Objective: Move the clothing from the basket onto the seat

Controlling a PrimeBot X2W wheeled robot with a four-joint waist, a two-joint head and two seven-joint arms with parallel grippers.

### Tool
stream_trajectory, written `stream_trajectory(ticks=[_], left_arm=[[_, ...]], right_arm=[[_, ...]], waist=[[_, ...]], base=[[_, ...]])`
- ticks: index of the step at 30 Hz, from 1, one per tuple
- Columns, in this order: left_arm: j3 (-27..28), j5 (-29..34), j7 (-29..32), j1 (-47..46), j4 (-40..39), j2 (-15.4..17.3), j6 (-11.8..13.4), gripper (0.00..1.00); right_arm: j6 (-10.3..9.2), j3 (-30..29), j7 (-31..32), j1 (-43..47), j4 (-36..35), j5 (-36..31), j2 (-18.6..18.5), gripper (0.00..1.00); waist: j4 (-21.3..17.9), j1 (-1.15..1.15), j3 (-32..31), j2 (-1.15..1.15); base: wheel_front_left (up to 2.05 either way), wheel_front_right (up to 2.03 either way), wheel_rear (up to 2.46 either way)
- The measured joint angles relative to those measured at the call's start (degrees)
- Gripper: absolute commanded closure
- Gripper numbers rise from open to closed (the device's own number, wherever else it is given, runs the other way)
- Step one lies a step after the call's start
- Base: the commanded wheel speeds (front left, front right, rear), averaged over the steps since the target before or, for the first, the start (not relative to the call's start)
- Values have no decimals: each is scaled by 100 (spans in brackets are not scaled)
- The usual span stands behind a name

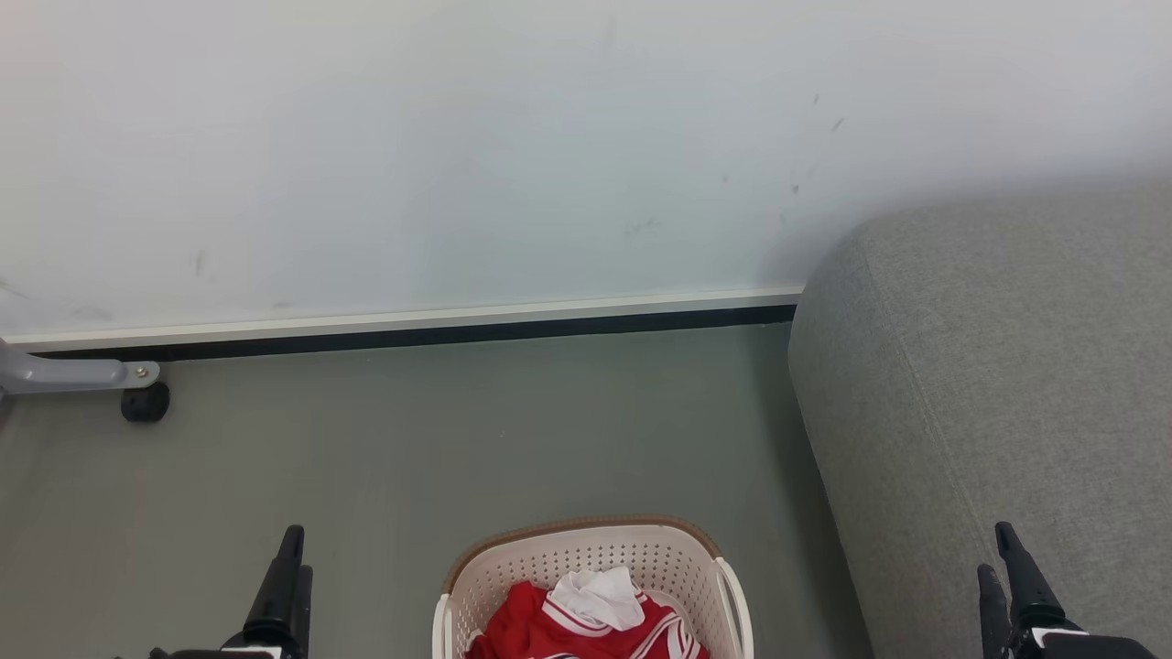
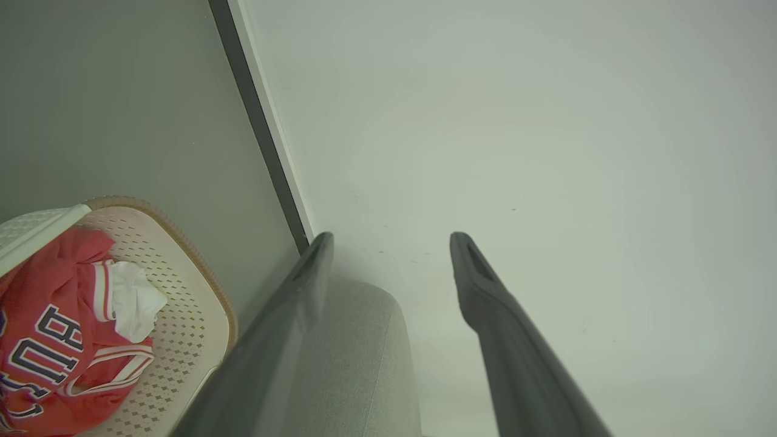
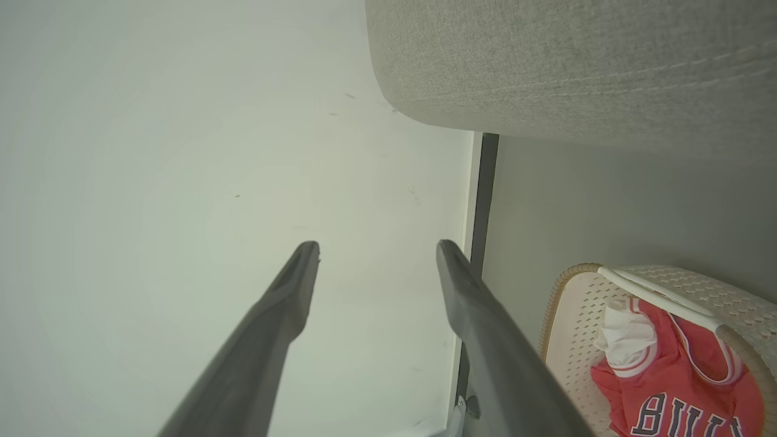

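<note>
The cream perforated basket with a brown rim stands on the floor at the bottom centre of the head view. The red clothing lies crumpled inside it, with white inner fabric showing on top. In the wrist views the clothing shows striped trim and dark lettering in the basket. The grey seat fills the right side, beside the basket. My left gripper hangs open and empty left of the basket. In front of the seat, my right gripper is open and empty too.
A pale wall with a white and black baseboard runs behind the grey floor. A grey metal leg with a black caster juts in at the far left. Open floor lies between the basket and the wall.
</note>
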Motion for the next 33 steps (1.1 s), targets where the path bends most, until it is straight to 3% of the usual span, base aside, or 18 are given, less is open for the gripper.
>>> stream_trajectory(ticks=[5,12,33], left_arm=[[-35,180,-55,1,-44,1,49,0],[-155,712,-207,1,-225,2,219,0],[-601,2719,-577,8,-580,163,497,0]], right_arm=[[-4,30,-57,3,-35,-83,-1,0],[-157,107,-211,54,-171,-538,-3,0],[-413,753,-580,100,-508,-2369,-192,0]], waist=[[8,0,-20,0],[22,0,-54,0],[70,0,-127,0]], base=[[0,0,0],[0,0,0],[0,0,0]])
